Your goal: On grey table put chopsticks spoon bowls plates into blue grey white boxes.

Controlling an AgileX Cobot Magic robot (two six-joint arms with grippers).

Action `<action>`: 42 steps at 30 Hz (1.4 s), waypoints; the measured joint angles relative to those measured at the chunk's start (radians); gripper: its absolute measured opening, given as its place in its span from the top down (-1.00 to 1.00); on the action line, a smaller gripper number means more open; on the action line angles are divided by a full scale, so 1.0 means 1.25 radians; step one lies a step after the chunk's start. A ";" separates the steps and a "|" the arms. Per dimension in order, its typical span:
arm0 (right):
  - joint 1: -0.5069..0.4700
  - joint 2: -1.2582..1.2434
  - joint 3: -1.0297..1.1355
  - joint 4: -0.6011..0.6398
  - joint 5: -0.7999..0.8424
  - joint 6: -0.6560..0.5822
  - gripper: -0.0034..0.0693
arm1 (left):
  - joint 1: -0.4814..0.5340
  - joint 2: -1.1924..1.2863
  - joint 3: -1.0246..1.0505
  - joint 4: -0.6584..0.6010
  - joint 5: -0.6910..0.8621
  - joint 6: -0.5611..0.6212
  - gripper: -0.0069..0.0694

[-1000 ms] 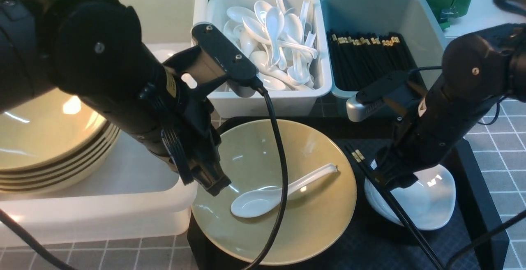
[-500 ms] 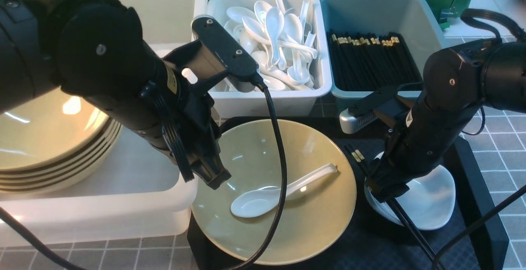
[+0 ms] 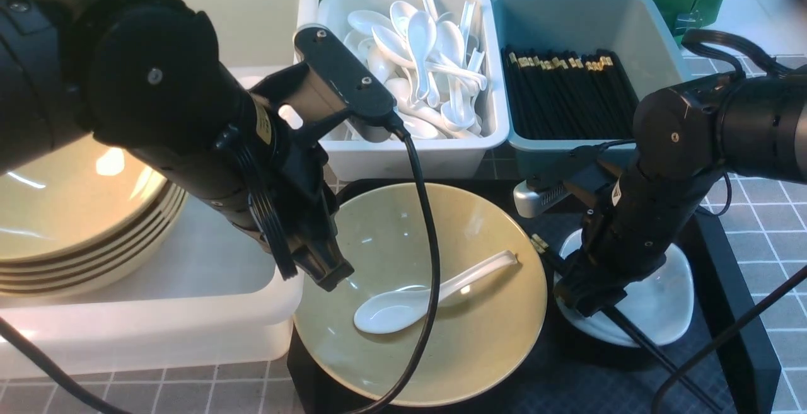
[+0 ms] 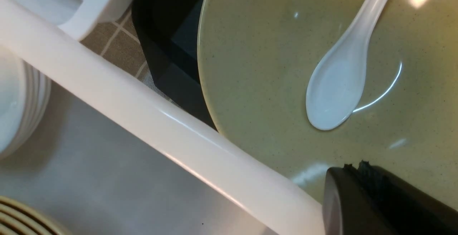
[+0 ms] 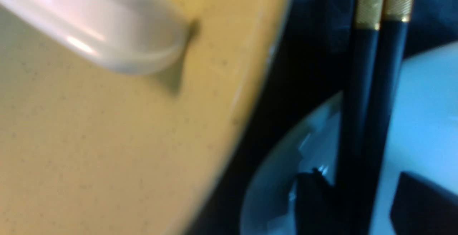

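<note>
Your chopsticks (image 5: pixel 365 120) lie as a pair, side by side, on the black tray (image 3: pixel 555 382). They cross the L part of the small white plate (image 3: pixel 662 300), gold-band ends pointing away from the robot.

R gripper (image 3: pixel 577 297) is down on them, over the plate. In the R wrist view one finger (image 5: pixel 311 195) sits right against the pair. The other finger (image 5: pixel 422 206) stands apart w/ a strip of plate showing between. So the jaws are partway open and straddle the sticks, no clamp. That view is blurred, so you can't confirm real contact.

Just L of the plate, also on the tray, is the yellow bowl (image 3: pixel 479 338). The spoon (image 3: pixel 410 304) lies inside it, scoop toward the robot.

L gripper (image 3: pixel 331 272) hangs above the bowl's L rim, beside the wall of the white tub (image 3: pixel 189 332). Its jaws are closed tight w/ nothing in them. The tub holds a stack of bowls (image 3: pixel 75 212).

Behind the tray you've got the pale bin (image 3: pixel 410 155), full of white spoons (image 3: pixel 429 55), and the teal bin (image 3: pixel 630 23) w/ black sticks (image 3: pixel 567 92) on its floor. Everything sits on the grey table (image 3: pixel 775 212).
</note>
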State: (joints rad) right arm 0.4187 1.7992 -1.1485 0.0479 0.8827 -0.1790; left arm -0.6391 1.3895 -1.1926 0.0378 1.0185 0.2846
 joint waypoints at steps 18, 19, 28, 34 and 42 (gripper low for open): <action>0.000 -0.149 -0.065 -0.085 0.035 0.024 0.50 | 0.000 0.004 0.000 0.000 -0.058 -0.027 0.85; 0.000 -0.149 -0.065 -0.087 0.034 0.026 0.50 | 0.000 0.005 0.000 0.000 -0.069 -0.028 0.85; -0.086 -0.062 -0.382 -0.106 -0.099 0.109 0.50 | 0.000 0.144 -0.124 -0.003 -0.321 -0.071 0.85; -0.151 0.083 -0.538 -0.108 -0.221 0.218 0.50 | 0.001 0.241 -0.329 0.007 -0.347 -0.071 0.85; -0.210 0.271 -0.621 -0.108 -0.280 0.295 0.49 | 0.071 0.285 -0.441 0.009 -0.320 -0.073 0.85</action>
State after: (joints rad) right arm 0.1567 2.1376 -1.9251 -0.0871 0.5326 0.1903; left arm -0.5504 1.7463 -1.7442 0.0485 0.6186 0.1933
